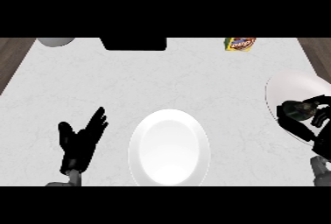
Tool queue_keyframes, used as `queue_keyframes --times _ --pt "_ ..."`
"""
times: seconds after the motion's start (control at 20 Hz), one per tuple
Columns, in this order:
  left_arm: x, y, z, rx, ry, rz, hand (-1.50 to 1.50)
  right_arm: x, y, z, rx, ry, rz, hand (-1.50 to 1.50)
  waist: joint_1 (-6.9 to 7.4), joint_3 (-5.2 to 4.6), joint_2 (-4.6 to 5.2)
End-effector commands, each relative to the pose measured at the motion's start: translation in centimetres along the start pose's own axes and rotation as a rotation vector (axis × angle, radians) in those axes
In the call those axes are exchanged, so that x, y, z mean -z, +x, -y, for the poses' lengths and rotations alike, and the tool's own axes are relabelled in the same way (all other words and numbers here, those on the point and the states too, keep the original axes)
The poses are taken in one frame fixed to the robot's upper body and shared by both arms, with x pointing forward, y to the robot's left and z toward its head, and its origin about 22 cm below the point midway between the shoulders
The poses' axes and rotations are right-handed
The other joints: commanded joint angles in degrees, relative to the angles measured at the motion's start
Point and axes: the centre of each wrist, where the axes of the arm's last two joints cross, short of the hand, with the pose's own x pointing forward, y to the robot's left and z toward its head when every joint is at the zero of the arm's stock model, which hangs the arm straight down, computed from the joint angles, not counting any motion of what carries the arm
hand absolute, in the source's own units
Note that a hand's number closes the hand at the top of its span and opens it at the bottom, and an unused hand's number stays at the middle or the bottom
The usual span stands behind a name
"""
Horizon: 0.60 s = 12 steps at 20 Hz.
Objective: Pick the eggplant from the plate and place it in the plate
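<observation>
A white plate (169, 148) lies at the lower middle of the counter with nothing on it. A second white plate (291, 87) sits at the right edge of the view. Over its lower part my right hand (309, 114) is curled around a dark, rounded thing, the eggplant (297, 109), which the fingers mostly hide. I cannot tell if the eggplant still touches that plate. My left hand (82, 138) rests open at the lower left, fingers up, left of the middle plate.
A yellow and red snack packet (241, 43) lies at the back right. A black object (134, 43) stands at the back middle and a grey round object (55, 41) at the back left. Dark wood borders the white counter (161, 78).
</observation>
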Motion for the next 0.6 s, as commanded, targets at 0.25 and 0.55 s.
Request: queue_keyframes --times 0.25,0.55 --pt "0.7 -0.4 -0.5 -0.007 -0.004 0.012 0.00 5.5 -5.3 -0.5 -0.016 -0.058 -0.048 1.50 0.95 0.17 0.44" --pt "1.0 0.3 1.6 0.023 -0.042 0.018 0.00 11.6 -8.3 2.3 -0.032 0.023 -0.211 1.50 2.04 0.02 0.84"
